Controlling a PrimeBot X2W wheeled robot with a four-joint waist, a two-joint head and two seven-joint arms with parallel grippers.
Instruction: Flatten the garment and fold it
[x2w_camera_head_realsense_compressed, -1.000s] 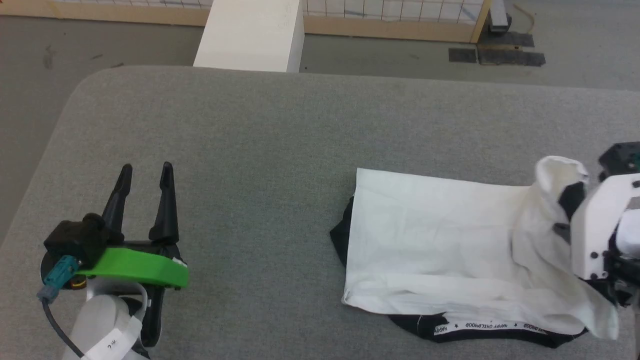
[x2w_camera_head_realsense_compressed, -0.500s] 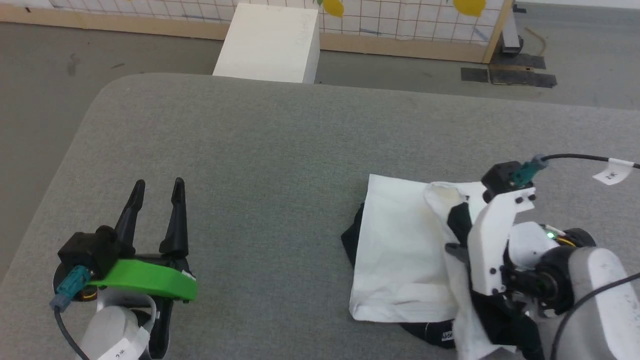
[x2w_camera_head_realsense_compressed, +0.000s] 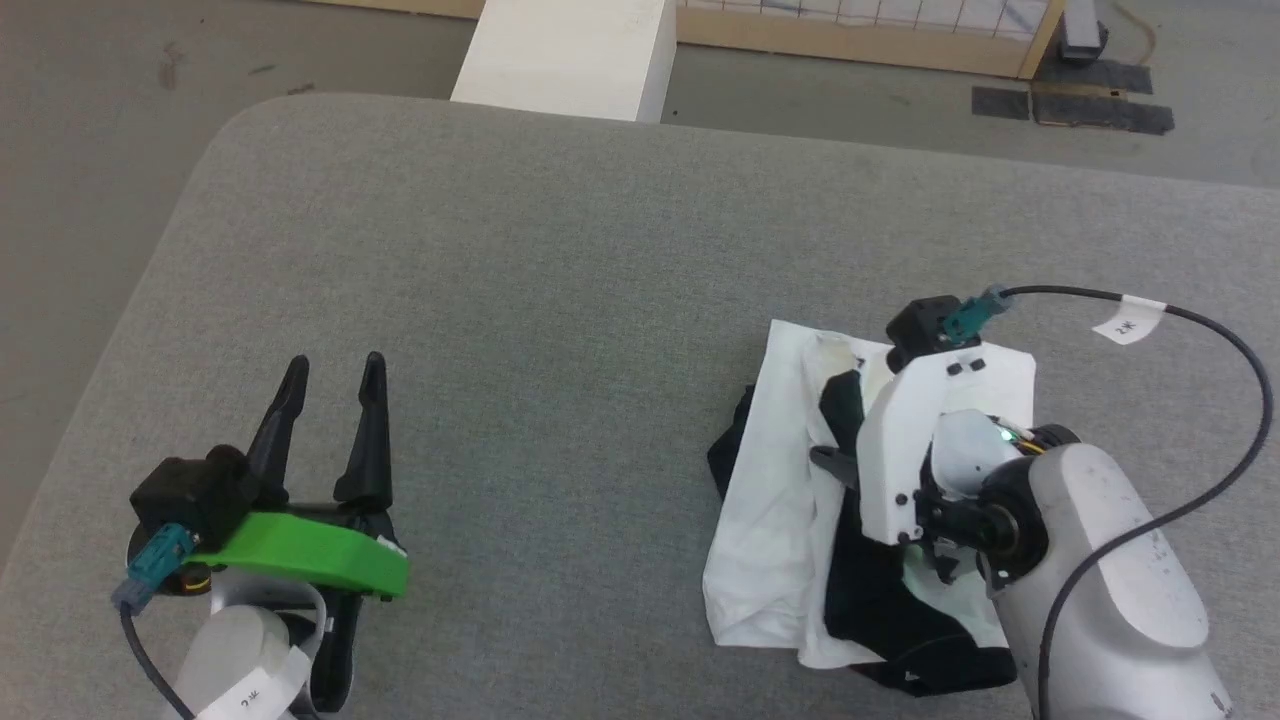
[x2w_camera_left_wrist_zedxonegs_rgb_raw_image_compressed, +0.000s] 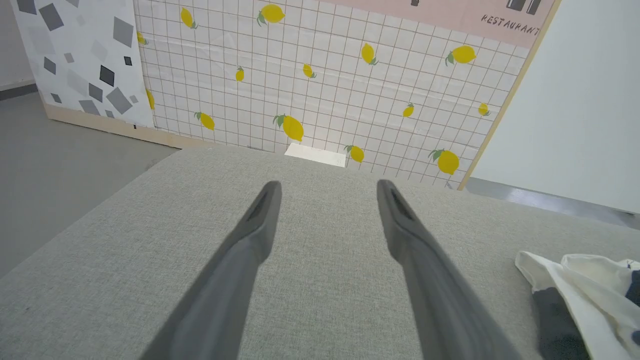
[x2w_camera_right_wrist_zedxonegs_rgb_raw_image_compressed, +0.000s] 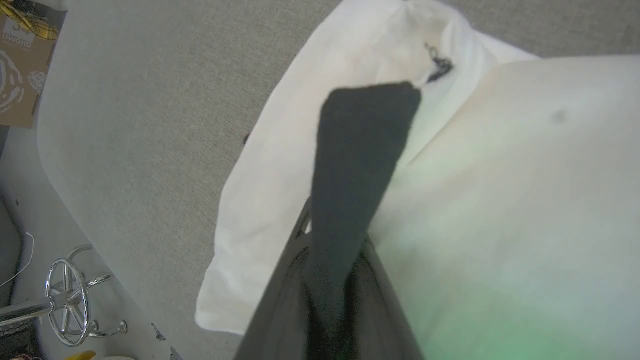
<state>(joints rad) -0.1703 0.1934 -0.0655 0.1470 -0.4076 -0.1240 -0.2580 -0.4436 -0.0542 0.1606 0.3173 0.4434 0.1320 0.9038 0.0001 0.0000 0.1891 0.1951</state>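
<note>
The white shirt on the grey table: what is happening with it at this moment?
The robot is folding the garment on the grey table. Its right gripper is shut on a black part of the cloth and holds it above the white body, which lies bunched and doubled over. The left gripper is open and empty, off to the side, not touching the garment.
</note>
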